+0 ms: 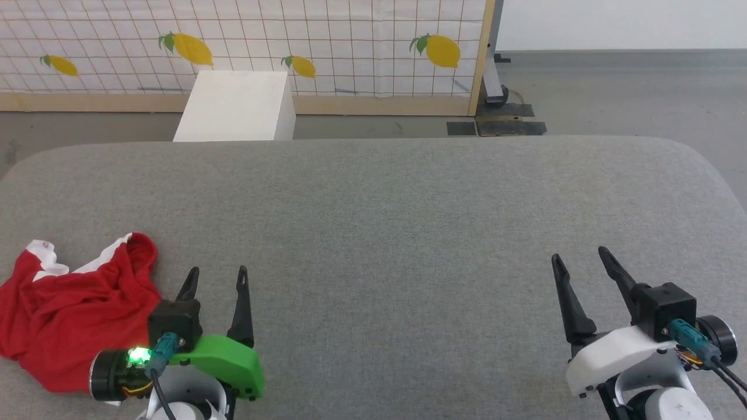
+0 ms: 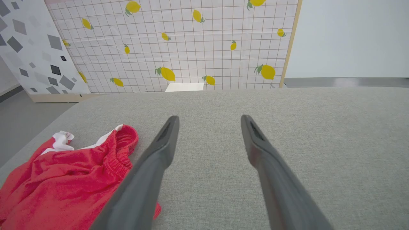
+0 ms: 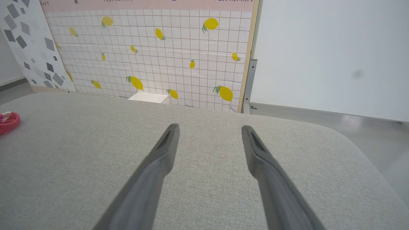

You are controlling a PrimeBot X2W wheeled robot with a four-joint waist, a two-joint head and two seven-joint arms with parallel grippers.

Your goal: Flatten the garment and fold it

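The left pincer (image 1: 217, 273) stands with its two dark fingers spread wide and has hold of nothing; in its wrist view (image 2: 210, 118) both tips point out over bare grey cloth. The right pincer (image 1: 579, 256) is spread just as wide and is likewise empty, its tips (image 3: 210, 127) over the same grey covering.

The only writing is some small dark lettering on the pink strip (image 3: 147, 4) at the top of the far panel, seen from the right wrist. It is cut off by the frame edge and too small to read.

The garment (image 1: 64, 309) lies crumpled just beside the left pincer, on its outer, left side, and level with its fingers and wrist. From the left wrist, the red cloth (image 2: 64, 172) runs under the line of the left finger, with a gathered hem and a white trim band at its far edge. Whether the finger touches it cannot be told. It lies well apart from the right pincer, far off to that pincer's left (image 3: 8, 121).

Both pincers hang over a grey padded table (image 1: 397, 221). Beyond its far edge stand a white box (image 1: 239, 105) and a gridded panel printed with lemons (image 1: 350, 35)
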